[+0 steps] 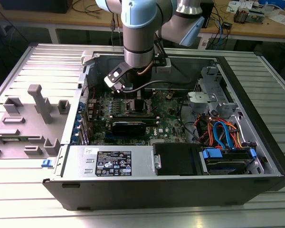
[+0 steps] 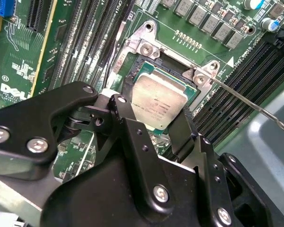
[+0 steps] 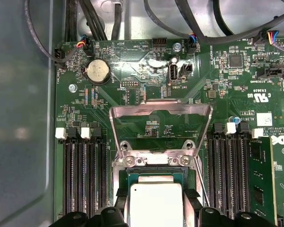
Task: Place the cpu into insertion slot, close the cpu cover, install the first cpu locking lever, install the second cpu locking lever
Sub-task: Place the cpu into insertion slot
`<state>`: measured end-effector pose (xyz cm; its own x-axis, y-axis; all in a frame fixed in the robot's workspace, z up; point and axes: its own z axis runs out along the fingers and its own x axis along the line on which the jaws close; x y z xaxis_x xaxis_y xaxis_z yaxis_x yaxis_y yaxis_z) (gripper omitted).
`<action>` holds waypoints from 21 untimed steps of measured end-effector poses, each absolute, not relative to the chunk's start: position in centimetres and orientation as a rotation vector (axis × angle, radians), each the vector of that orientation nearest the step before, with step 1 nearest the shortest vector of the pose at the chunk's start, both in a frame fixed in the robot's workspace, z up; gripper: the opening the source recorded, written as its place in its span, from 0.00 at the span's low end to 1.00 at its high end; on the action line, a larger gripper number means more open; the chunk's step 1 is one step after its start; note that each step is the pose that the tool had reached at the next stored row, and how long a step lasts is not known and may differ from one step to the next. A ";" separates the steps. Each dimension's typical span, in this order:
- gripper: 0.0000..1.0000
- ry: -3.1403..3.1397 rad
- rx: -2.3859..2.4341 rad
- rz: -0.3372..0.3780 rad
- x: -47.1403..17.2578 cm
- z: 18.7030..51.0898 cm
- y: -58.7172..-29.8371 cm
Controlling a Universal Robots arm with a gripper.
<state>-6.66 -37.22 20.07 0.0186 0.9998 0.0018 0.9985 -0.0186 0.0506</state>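
One open computer case [image 1: 180, 190] lies on a slatted metal table [image 1: 33, 190], with a workbench [image 1: 38, 16] behind. Inside the case is a green motherboard [image 1: 167, 126]. The gripper [image 3: 156, 205] hangs directly over the socket [image 2: 170, 64], its fingers narrowed onto two sides of the chip [image 2: 158, 100]. Just beyond the fingertips, the silvery cover [image 3: 156, 109] stands flipped open.
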 end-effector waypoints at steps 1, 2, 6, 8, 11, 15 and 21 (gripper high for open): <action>0.54 2.175 2.218 0.057 -6.7 20.0 -37.2; 0.54 2.175 2.218 0.057 -6.7 20.0 -37.2; 0.54 2.175 2.218 0.056 -6.7 19.9 -37.2; 0.54 2.175 2.218 0.057 -6.7 19.8 -37.2; 0.54 2.175 2.218 0.057 -6.7 19.8 -37.2; 0.54 2.175 2.218 0.057 -6.7 19.8 -37.2; 0.54 2.175 2.218 0.057 -6.7 19.8 -37.2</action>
